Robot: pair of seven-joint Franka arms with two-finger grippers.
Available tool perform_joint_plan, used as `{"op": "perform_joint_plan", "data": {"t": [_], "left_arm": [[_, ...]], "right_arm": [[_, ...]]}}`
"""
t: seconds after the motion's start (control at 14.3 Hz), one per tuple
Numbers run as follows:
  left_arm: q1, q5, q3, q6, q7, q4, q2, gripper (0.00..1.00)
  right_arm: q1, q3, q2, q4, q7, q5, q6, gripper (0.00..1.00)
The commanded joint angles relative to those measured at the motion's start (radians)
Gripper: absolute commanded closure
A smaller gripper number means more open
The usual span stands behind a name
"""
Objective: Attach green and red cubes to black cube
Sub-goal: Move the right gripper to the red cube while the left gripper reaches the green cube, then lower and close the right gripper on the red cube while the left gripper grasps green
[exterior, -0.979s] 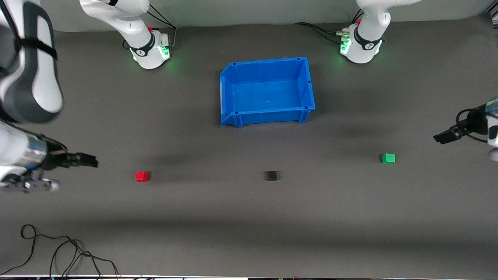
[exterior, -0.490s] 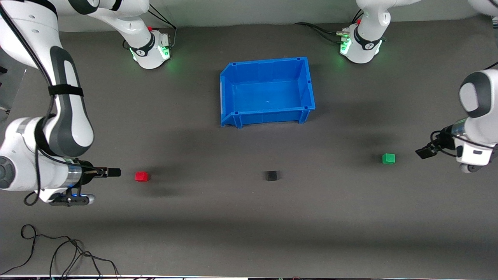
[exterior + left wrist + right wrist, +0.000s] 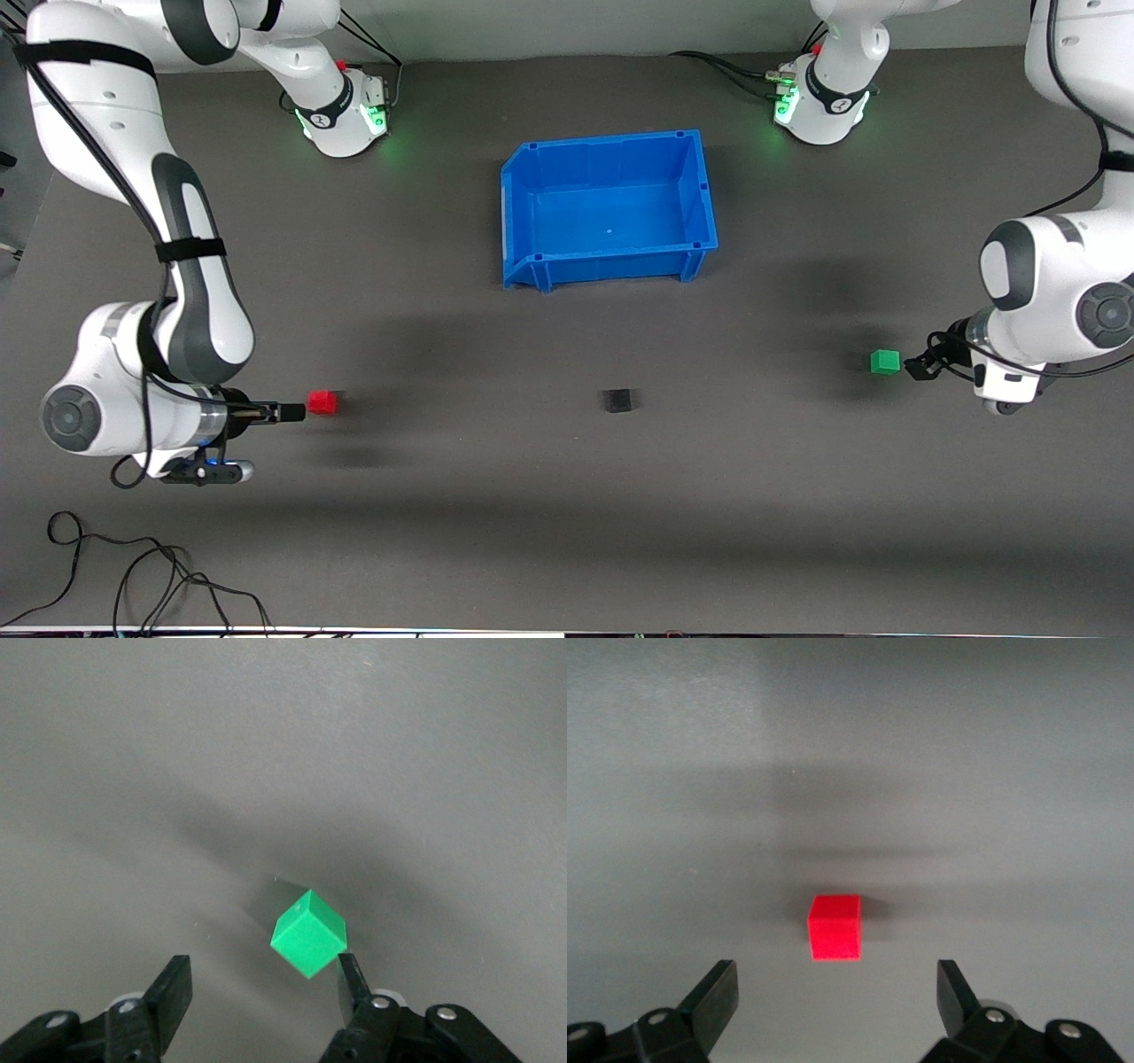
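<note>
The red cube (image 3: 322, 402) lies on the dark table toward the right arm's end. The black cube (image 3: 618, 400) lies mid-table, nearer the camera than the blue bin. The green cube (image 3: 884, 361) lies toward the left arm's end. My right gripper (image 3: 297, 412) is open and still well above the table, near the red cube; the cube (image 3: 834, 927) sits just ahead of its fingertips. My left gripper (image 3: 914, 369) is open and still well above the table, near the green cube; the cube (image 3: 307, 933) sits ahead of its fingertips, close to one finger (image 3: 351, 979).
An empty blue bin (image 3: 700, 199) stands mid-table, farther from the camera than the cubes. Black cables (image 3: 133, 576) lie at the table's near edge toward the right arm's end. Both arm bases stand at the far edge.
Both arms have swung inward and down. The right gripper closed in on the red cube and the left gripper on the green cube. The cubes have not moved.
</note>
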Motion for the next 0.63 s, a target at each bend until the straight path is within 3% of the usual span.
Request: {"op": "perform_joint_plan", "data": {"t": [0.0,0.21,0.56], "left_arm": [[-0.002,0.0,0.001,0.093,-0.157,0.011,0.073,0.19],[-0.004,-0.006,-0.001,0.124,-0.395,0.012,0.084,0.19],[-0.007,-0.005,0.003,0.131,-0.573,-0.012,0.087,0.23]], "right_arm": [[0.007,-0.003,0.039,0.018,0.004,0.016,0.032,0.01],[0.025,-0.003,0.059,-0.002,0.011,0.018,0.076,0.01],[0.023,-0.003,0.081,-0.065,0.011,0.018,0.174,0.01]]}}
